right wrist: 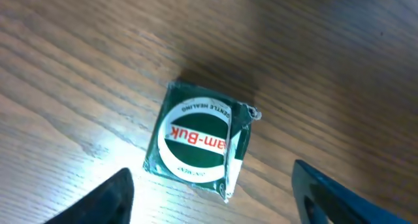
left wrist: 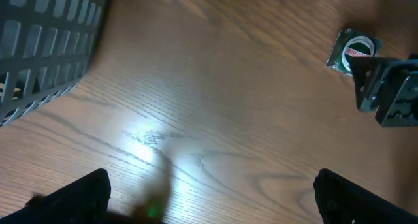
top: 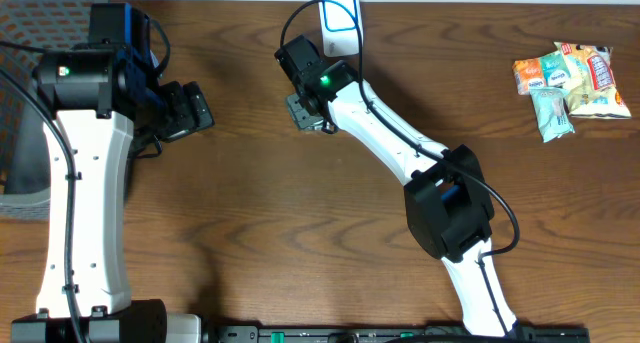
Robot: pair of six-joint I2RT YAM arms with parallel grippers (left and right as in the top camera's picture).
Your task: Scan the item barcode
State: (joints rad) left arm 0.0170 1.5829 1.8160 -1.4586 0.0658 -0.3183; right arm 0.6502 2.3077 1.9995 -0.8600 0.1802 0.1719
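I find the task in its early stage, with no scan carried out that these views can confirm. The item, a small green packet (right wrist: pixel 196 145) with a round white label and red lettering, lies flat on the tabletop (top: pixel 250 233) near the middle of the far edge, just short of a white, blue-rimmed unit (top: pixel 340 23) at that edge, which I take to be the scanner. The packet is near this unit but not touching it. The right claw (right wrist: pixel 211 185) hangs directly over the packet, released, with one finger to either side and neither in contact, so the packet is not in hand. No barcode shows on the upward face. I judge that the code sits on a side or on the underside, though I cannot tell which. The left claw (left wrist: pixel 212 194) is released and wide, carries nothing, and stands over bare wood toward the left edge, close to the grey mesh basket (top: pixel 30 23) at the far left corner. A heap of snack packets (top: pixel 568 81) lies untouched near the far right corner. Outstanding, in my judgement, are closing on the packet, lifting it, turning the coded face toward the scanner and holding it there for a read.
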